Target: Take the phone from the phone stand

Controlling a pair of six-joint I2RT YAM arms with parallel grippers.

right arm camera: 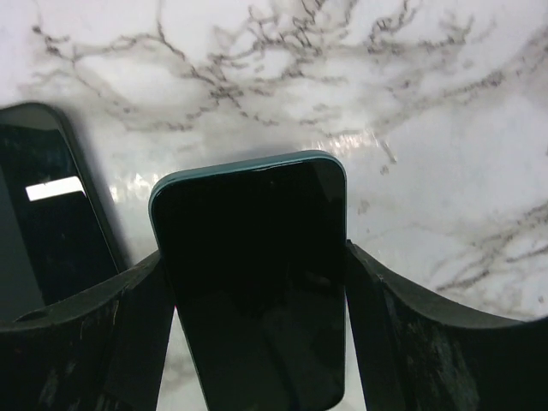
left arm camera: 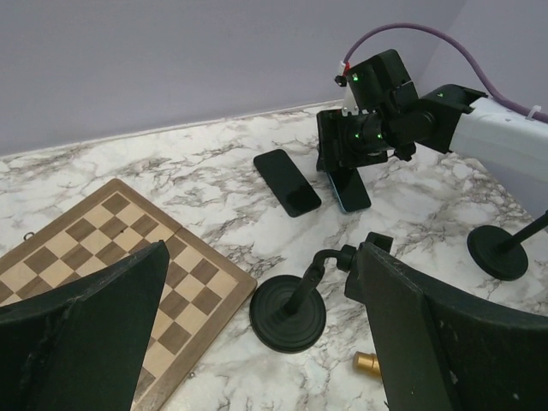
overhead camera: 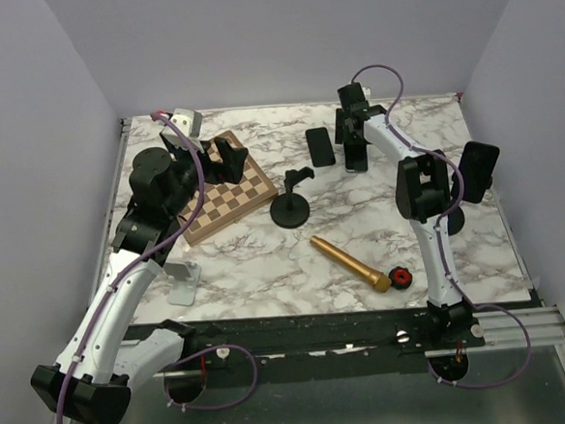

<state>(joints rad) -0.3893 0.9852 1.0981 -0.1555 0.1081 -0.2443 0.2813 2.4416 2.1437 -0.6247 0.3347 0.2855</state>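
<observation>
An empty black phone stand (overhead camera: pixel 290 204) stands mid-table; it also shows in the left wrist view (left arm camera: pixel 288 312). My right gripper (overhead camera: pixel 356 147) is at the far side, shut on a teal-edged phone (overhead camera: pixel 356 160) with a dark screen. In the right wrist view the phone (right arm camera: pixel 253 291) sits between both fingers of the gripper (right arm camera: pixel 257 257), low over the marble. The left wrist view shows that phone (left arm camera: pixel 351 190) down near the table. My left gripper (overhead camera: pixel 223 156) is open and empty above the chessboard (overhead camera: pixel 225 197), and the stand lies ahead between its fingers (left arm camera: pixel 264 257).
A second black phone (overhead camera: pixel 321 146) lies flat left of the held one. Another phone (overhead camera: pixel 478 171) sits on a second stand (left arm camera: pixel 498 251) at the right edge. A gold cylinder (overhead camera: pixel 349 263), a red-and-black knob (overhead camera: pixel 401 277) and a metal bracket (overhead camera: pixel 183 283) lie near the front.
</observation>
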